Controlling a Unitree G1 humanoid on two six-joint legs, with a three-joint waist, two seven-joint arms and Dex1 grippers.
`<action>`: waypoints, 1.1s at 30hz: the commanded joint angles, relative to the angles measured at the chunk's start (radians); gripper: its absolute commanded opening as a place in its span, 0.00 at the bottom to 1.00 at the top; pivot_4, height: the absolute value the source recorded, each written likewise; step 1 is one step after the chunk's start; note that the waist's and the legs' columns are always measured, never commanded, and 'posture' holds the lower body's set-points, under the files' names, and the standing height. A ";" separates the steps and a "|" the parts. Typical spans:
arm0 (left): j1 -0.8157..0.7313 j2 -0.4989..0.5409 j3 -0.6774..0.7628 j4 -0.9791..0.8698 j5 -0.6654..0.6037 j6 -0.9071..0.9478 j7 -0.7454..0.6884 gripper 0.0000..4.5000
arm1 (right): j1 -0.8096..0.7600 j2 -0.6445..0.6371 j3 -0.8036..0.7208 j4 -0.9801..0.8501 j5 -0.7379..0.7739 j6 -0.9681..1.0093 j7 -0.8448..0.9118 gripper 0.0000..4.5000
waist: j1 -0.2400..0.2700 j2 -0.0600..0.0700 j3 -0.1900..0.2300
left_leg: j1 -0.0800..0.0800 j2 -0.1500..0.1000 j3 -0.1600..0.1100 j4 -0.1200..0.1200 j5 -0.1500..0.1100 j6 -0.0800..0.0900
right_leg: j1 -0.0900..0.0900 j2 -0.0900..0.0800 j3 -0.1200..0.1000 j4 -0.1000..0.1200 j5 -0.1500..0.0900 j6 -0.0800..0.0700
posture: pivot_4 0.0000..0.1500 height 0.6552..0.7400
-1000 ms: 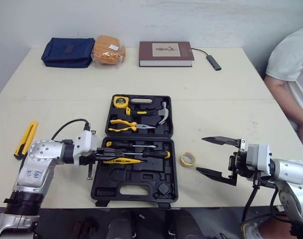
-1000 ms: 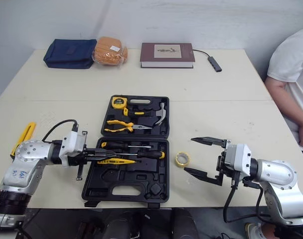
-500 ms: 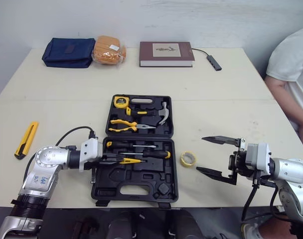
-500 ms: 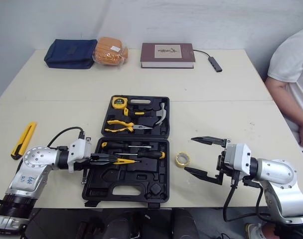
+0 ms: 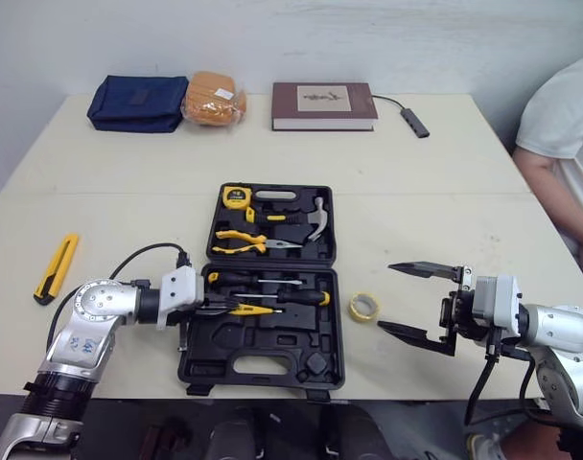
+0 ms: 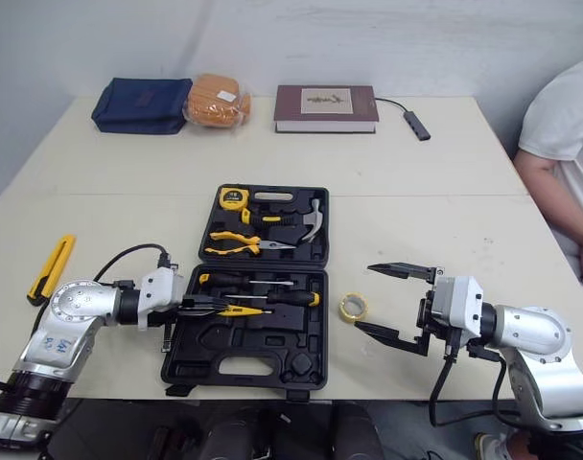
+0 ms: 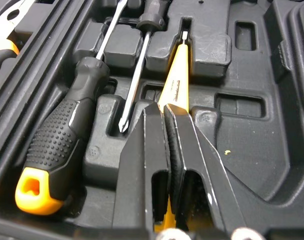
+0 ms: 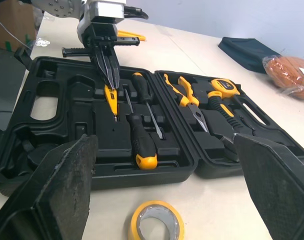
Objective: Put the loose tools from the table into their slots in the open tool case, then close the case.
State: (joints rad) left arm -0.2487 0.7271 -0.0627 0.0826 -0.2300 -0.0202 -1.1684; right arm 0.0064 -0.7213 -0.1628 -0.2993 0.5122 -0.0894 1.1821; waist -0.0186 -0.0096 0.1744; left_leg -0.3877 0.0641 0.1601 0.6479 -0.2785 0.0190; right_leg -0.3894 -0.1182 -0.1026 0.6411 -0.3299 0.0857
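left end effector (image 5: 213,307) is shut empty on top of the yellow screwdriver (image 5: 251,310), which lies low over the near half of the open tool case (image 5: 263,350), right beside the black-handled screwdrivers (image 5: 277,295) sitting in their slots. right end effector (image 5: 387,297) hangs wide open over the counter (image 5: 445,211), just right of the yellow tape roll (image 5: 362,307). yellow utility knife (image 5: 55,268) lies well off to the left
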 commanded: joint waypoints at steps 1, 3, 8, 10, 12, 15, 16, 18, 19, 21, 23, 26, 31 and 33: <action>0.020 -0.004 -0.033 0.029 0.035 0.038 0.014 0.01 | -0.006 -0.004 -0.017 -0.004 0.009 -0.014 0.002 1.00 | 0.002 0.001 0.000 | 0.000 0.000 0.000 0.000 0.000 0.000 | 0.000 0.000 0.000 0.000 0.000 0.000 | 1.00 1.00; 0.024 -0.003 -0.009 0.005 0.001 0.085 0.020 0.01 | -0.002 -0.008 -0.025 0.003 0.012 -0.015 0.007 1.00 | 0.004 0.001 0.000 | 0.000 0.000 0.000 0.000 0.000 0.000 | 0.000 0.000 0.000 0.000 0.000 0.000 | 1.00 1.00; 0.075 -0.002 0.221 -0.105 -0.234 0.159 0.039 0.06 | 0.028 -0.025 -0.109 0.057 0.020 -0.055 0.022 1.00 | 0.004 -0.002 0.002 | -0.001 0.001 0.000 0.000 0.000 0.000 | -0.001 -0.001 0.001 0.000 0.000 0.000 | 1.00 1.00; 0.115 0.008 0.309 -0.127 -0.280 0.179 0.067 0.17 | 0.043 -0.030 -0.156 0.097 0.024 -0.085 0.032 1.00 | 0.001 -0.004 0.003 | -0.003 0.001 -0.001 0.000 0.000 -0.001 | -0.002 -0.002 0.001 0.000 0.000 -0.001 | 1.00 1.00; 0.153 0.015 0.373 -0.131 -0.285 0.179 0.096 0.36 | 0.053 -0.032 -0.196 0.136 0.030 -0.109 0.040 1.00 | -0.003 -0.004 0.003 | -0.002 0.001 -0.001 0.000 0.000 -0.001 | -0.002 -0.002 0.000 0.000 0.000 -0.001 | 1.00 1.00; 0.302 0.007 0.622 -0.085 -0.308 0.164 0.188 0.65 | 0.091 -0.032 -0.306 0.264 -0.013 -0.213 0.023 1.00 | -0.014 -0.004 0.003 | -0.001 0.001 0.000 -0.001 -0.001 -0.001 | -0.001 -0.003 0.000 0.000 0.000 -0.001 | 1.00 1.00; 0.331 0.002 0.665 -0.079 -0.313 0.162 0.204 0.72 | 0.100 -0.033 -0.324 0.288 -0.022 -0.236 0.021 1.00 | -0.016 -0.005 0.003 | -0.001 0.001 0.000 -0.001 -0.001 -0.002 | -0.001 -0.002 0.000 -0.001 0.000 -0.001 | 1.00 1.00; 0.403 -0.017 0.753 -0.054 -0.313 0.141 0.238 0.93 | 0.119 -0.033 -0.373 0.348 -0.036 -0.273 -0.003 1.00 | -0.015 -0.005 0.003 | -0.001 0.003 0.000 -0.002 -0.002 -0.003 | -0.001 -0.001 0.000 -0.003 -0.001 -0.001 | 1.00 1.00; 0.441 -0.030 0.808 -0.020 -0.309 0.117 0.260 0.99 | 0.128 -0.030 -0.408 0.390 -0.043 -0.294 -0.027 1.00 | -0.012 -0.005 0.004 | -0.001 0.003 0.000 -0.001 -0.003 -0.003 | -0.001 0.000 0.000 -0.003 -0.001 -0.001 | 1.00 1.00; 0.504 -0.055 0.889 0.048 -0.276 0.042 0.303 0.99 | 0.134 -0.014 -0.475 0.465 -0.038 -0.297 -0.104 1.00 | -0.009 -0.006 0.003 | -0.001 0.002 0.000 0.000 -0.004 -0.003 | -0.001 -0.001 0.000 -0.003 -0.001 -0.001 | 1.00 1.00; 0.564 -0.079 0.967 0.118 -0.255 0.003 0.356 0.99 | 0.167 -0.006 -0.523 0.534 -0.052 -0.309 -0.145 1.00 | -0.008 -0.006 0.003 | -0.001 0.002 -0.001 0.000 -0.006 -0.007 | -0.001 -0.004 0.001 -0.004 0.000 -0.002 | 1.00 1.00; 0.605 -0.102 1.049 0.160 -0.286 0.011 0.438 0.99 | 0.217 0.001 -0.561 0.594 -0.073 -0.350 -0.179 1.00 | -0.009 -0.007 0.003 | -0.002 0.002 -0.002 -0.004 -0.009 -0.008 | -0.001 -0.006 0.004 -0.011 0.000 -0.004 | 1.00 1.00; 0.632 -0.104 1.120 0.202 -0.309 0.039 0.535 0.99 | 0.277 0.003 -0.600 0.699 -0.108 -0.434 -0.240 1.00 | -0.010 -0.007 0.003 | -0.002 0.002 -0.003 -0.005 -0.010 -0.008 | -0.001 -0.007 0.002 -0.014 0.000 -0.003 | 1.00 1.00; 0.623 -0.097 1.133 0.216 -0.321 0.050 0.558 0.99 | 0.291 0.003 -0.601 0.723 -0.117 -0.460 -0.257 1.00 | -0.012 -0.007 0.003 | 0.000 0.002 -0.003 -0.005 -0.010 -0.008 | -0.001 -0.007 0.002 -0.014 0.001 -0.003 | 1.00 1.00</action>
State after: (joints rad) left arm 0.3717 0.6137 1.0303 0.2911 -0.5231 0.0266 -0.6352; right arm 0.2869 -0.7149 -0.7273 0.4096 0.3960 -0.5139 0.9446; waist -0.0303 -0.0166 0.1770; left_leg -0.3870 0.0662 0.1566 0.6432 -0.2886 0.0113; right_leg -0.3903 -0.1247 -0.1007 0.6266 -0.3291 0.0818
